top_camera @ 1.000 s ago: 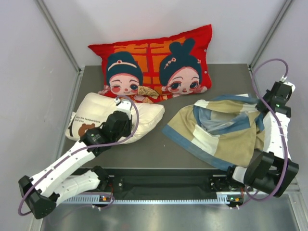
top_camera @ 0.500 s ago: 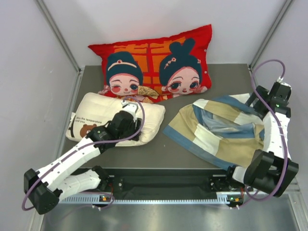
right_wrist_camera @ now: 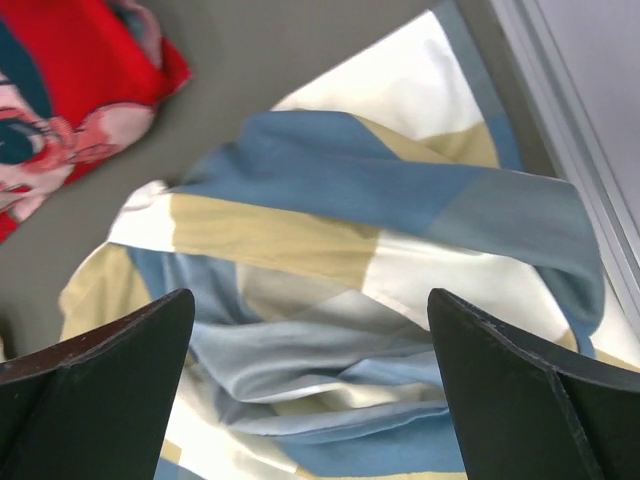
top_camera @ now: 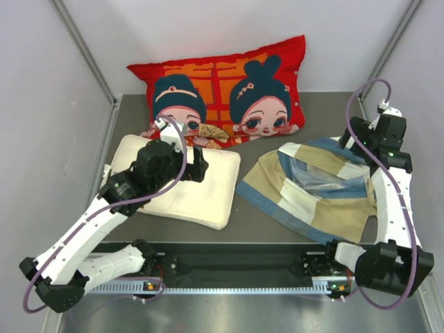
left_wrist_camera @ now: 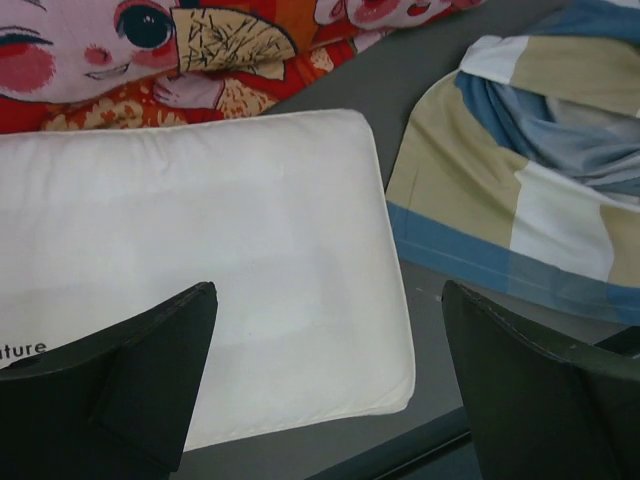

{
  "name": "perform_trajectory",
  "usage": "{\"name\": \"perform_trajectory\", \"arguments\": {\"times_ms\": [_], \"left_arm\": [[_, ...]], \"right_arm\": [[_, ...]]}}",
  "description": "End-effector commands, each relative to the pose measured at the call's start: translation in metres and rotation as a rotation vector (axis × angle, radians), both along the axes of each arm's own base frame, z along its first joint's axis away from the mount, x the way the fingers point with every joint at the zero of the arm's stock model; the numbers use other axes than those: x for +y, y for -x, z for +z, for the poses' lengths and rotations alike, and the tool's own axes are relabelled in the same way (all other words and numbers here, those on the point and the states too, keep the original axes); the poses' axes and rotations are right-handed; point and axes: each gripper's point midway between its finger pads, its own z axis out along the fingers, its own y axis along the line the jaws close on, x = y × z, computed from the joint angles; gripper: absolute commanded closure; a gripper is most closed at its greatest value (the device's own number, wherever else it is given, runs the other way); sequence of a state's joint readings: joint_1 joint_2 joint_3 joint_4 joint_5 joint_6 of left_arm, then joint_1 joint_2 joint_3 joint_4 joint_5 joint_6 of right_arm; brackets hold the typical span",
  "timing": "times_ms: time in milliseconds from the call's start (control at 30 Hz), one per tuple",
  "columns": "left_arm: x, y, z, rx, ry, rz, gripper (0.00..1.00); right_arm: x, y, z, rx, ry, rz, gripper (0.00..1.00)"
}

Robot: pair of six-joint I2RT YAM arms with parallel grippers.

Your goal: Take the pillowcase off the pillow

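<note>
The cream-white pillow point(top_camera: 208, 194) lies bare and flat on the table's left side, with dark text at its lower left edge in the left wrist view point(left_wrist_camera: 230, 240). The blue, tan and cream checked pillowcase point(top_camera: 312, 187) lies crumpled on the right, apart from the pillow, its opening facing up point(right_wrist_camera: 350, 230). My left gripper point(top_camera: 199, 166) hovers open over the pillow point(left_wrist_camera: 328, 300) with nothing between its fingers. Above the pillowcase's far right corner, my right gripper point(top_camera: 349, 135) is open and empty point(right_wrist_camera: 310, 300).
A large red cartoon-figure cushion point(top_camera: 222, 90) leans against the back wall, its lower edge touching the pillow's far side point(left_wrist_camera: 200, 50). Grey walls and metal rails close in both sides. A strip of dark table point(top_camera: 239, 222) shows between pillow and pillowcase.
Both grippers have opened and lifted. The left one let go of the pillow, which now lies flatter; the right one released the pillowcase and shifted a little to the left.
</note>
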State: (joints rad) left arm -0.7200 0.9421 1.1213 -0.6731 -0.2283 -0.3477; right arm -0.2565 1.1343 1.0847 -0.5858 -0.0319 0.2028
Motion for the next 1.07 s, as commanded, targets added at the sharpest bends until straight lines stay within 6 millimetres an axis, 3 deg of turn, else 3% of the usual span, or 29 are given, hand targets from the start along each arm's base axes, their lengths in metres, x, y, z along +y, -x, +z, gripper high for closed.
{"name": "perform_trajectory", "arguments": {"times_ms": [0,167,267,400,633,1033], "left_arm": [[0.001,-0.012,0.033,-0.089,0.028,0.026,0.01],[0.042,-0.033,0.051,-0.164,0.028,0.322,0.01],[0.048,-0.034,0.068,-0.213,0.073,0.356,0.01],[0.054,-0.036,0.080,-0.234,0.072,0.391,0.01],[0.055,-0.041,0.072,-0.204,-0.001,0.398,0.01],[0.055,-0.041,0.077,-0.217,-0.013,0.388,0.01]], "right_arm": [[0.016,-0.001,0.042,-0.094,0.021,0.066,0.00],[0.035,0.005,0.060,-0.153,0.002,0.144,0.00],[0.043,0.008,0.066,-0.170,-0.011,0.180,0.00],[0.046,0.011,0.070,-0.186,-0.005,0.201,0.00],[0.049,0.011,0.072,-0.193,-0.008,0.213,0.00],[0.050,0.012,0.073,-0.197,-0.008,0.221,0.00]]}}
